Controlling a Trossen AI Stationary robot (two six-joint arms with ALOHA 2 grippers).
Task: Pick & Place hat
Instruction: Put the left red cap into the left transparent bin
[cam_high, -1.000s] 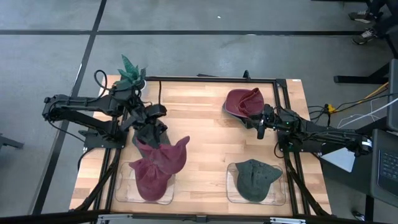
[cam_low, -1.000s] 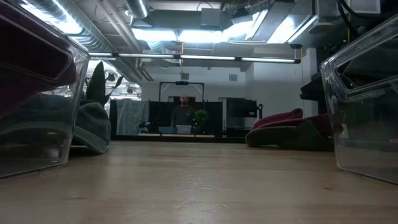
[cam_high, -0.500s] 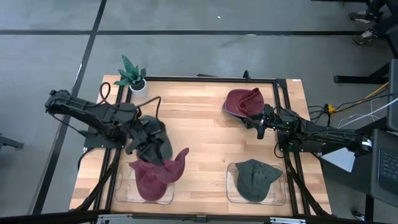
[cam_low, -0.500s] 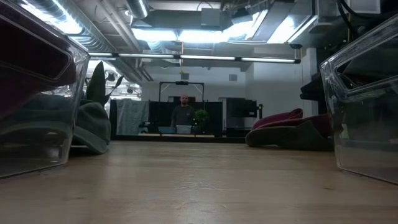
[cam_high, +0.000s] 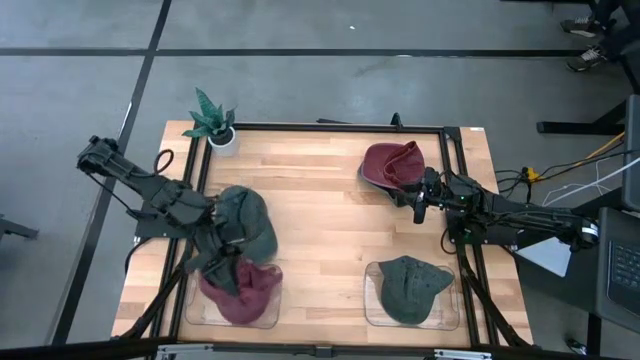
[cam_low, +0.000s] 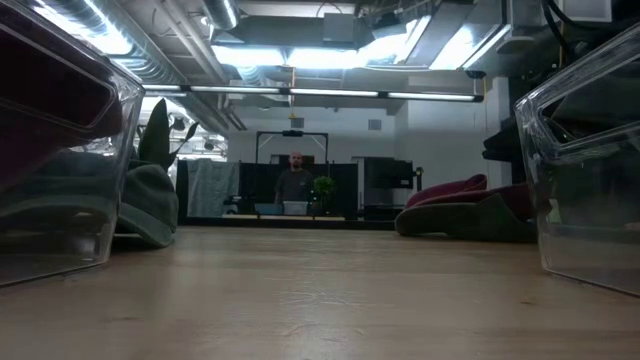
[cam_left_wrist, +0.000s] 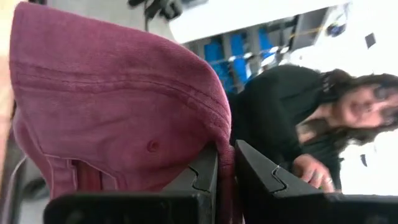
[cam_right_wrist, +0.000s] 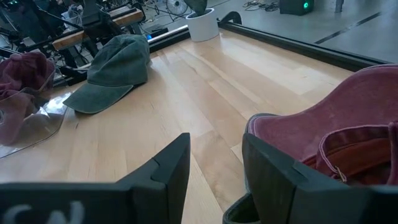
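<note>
My left gripper (cam_high: 216, 268) is over the clear left tray (cam_high: 196, 312) at the table's near left and is shut on a maroon hat (cam_high: 243, 292), held above another maroon hat in the tray; the wrist view shows it close up (cam_left_wrist: 118, 106). A green hat (cam_high: 246, 224) lies on the table just beyond the tray and also shows in the low view (cam_low: 145, 205). My right gripper (cam_high: 419, 203) is open (cam_right_wrist: 214, 168) and stands low beside a third maroon hat (cam_high: 391, 164) at the far right. Another green hat (cam_high: 411, 286) lies in the right tray. My left gripper pinches a seamed edge of the maroon hat (cam_left_wrist: 225, 146) between its two fingers (cam_left_wrist: 202, 174). The hat's crown bulges out beyond the fingertips. In the high view the hat is still in the gripper, above the left tray.
A small potted plant (cam_high: 213, 122) stands at the far left corner. A dark frame (cam_high: 340, 127) runs around the table top. The right tray (cam_high: 371, 310) stands at the near right. Bare wood (cam_high: 330, 230) lies between the arms. A person shows beyond the table (cam_left_wrist: 298, 124).
My left gripper has gone toward the table's near edge and down with the maroon hat, turning as it went. The hat, which hung below it over the table, is now held over the left tray. The green hat beneath it has come into view.
</note>
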